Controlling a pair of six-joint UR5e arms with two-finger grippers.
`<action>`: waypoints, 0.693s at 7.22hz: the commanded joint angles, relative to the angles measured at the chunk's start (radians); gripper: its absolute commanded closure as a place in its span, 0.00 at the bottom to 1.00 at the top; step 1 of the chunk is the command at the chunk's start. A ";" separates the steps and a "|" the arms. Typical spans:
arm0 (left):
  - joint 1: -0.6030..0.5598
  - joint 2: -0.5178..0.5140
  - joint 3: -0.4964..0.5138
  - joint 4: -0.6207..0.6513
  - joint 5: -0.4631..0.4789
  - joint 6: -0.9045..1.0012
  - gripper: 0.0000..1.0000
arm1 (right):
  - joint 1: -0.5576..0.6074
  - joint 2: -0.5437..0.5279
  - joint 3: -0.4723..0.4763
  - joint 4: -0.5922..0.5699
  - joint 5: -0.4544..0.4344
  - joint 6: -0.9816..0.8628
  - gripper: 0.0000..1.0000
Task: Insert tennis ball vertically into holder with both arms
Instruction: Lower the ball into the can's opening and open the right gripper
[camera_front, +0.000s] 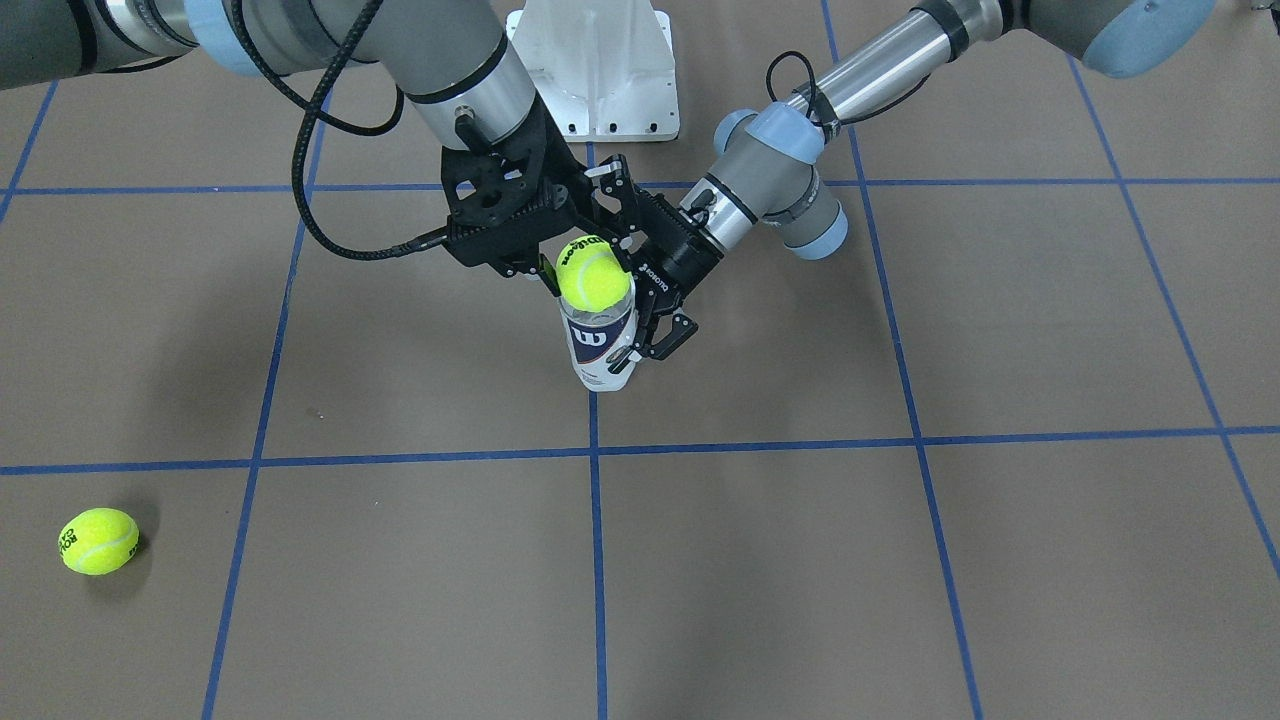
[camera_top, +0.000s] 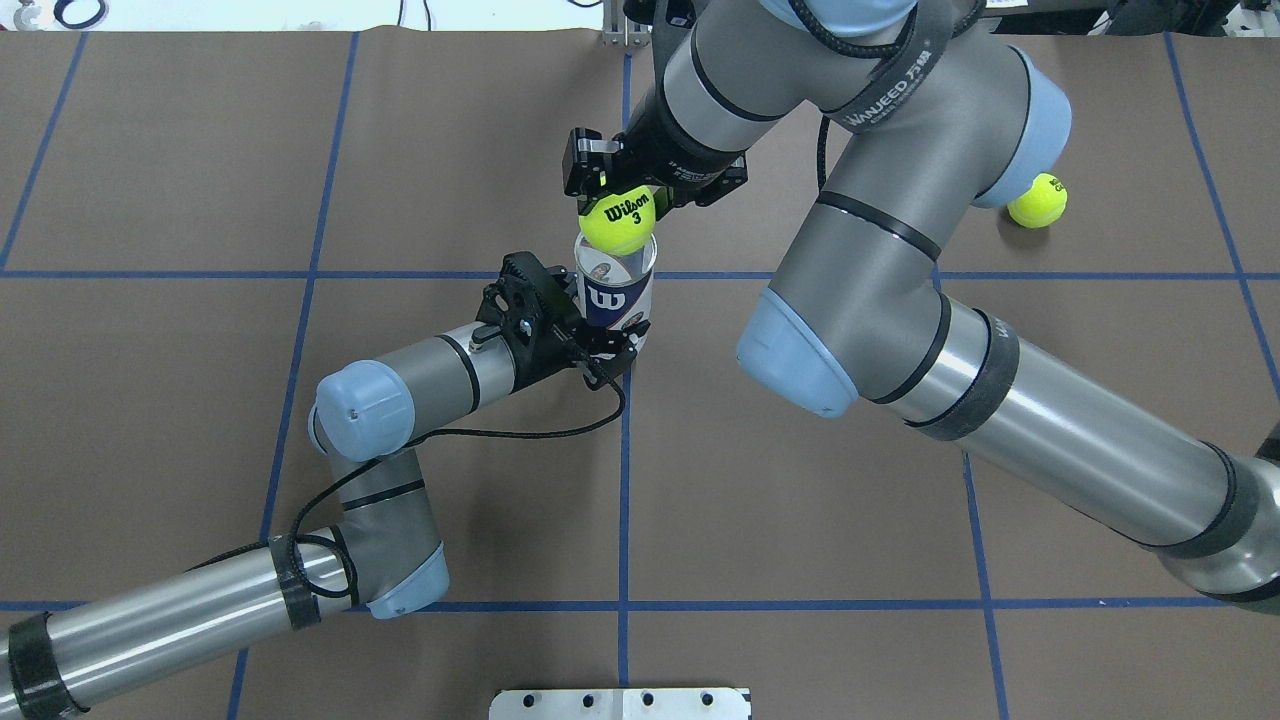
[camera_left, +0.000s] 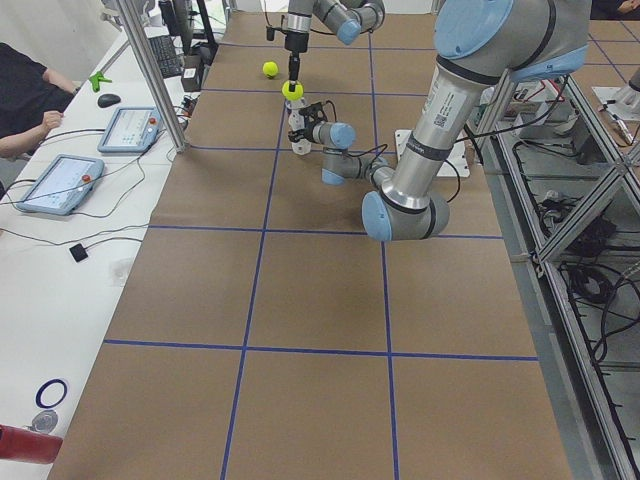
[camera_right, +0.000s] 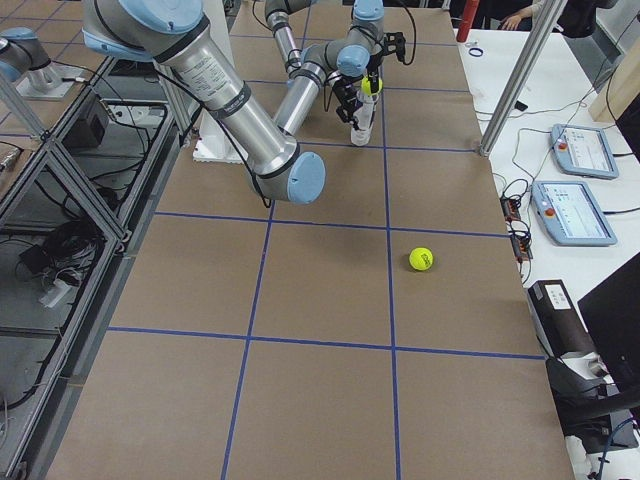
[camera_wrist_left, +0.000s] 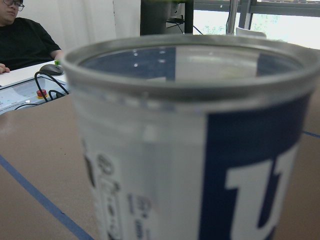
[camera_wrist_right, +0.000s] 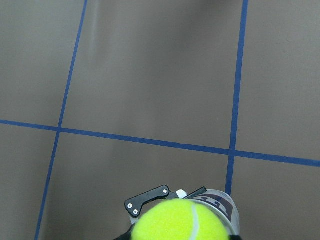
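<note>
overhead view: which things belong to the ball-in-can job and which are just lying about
In the job: holder, tennis ball at its mouth, left gripper, right gripper.
Lying about: second tennis ball, white pedestal base.

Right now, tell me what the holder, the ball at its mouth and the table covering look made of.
Holder: clear glossy plastic, apparently; its far wall shows through; rim looks metallic grey. Ball: matte yellow felt, fuzzy edge. Table covering: matte brown paper or card, probably.
</note>
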 joint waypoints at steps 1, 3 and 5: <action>-0.002 0.000 0.000 0.000 0.000 0.000 0.25 | -0.013 0.000 0.000 -0.002 -0.014 0.000 0.41; -0.002 0.000 0.000 0.000 0.000 0.000 0.25 | -0.036 0.000 0.000 -0.002 -0.058 0.000 0.03; -0.005 0.000 0.000 0.002 0.000 0.001 0.25 | -0.036 0.002 0.008 -0.002 -0.057 0.000 0.02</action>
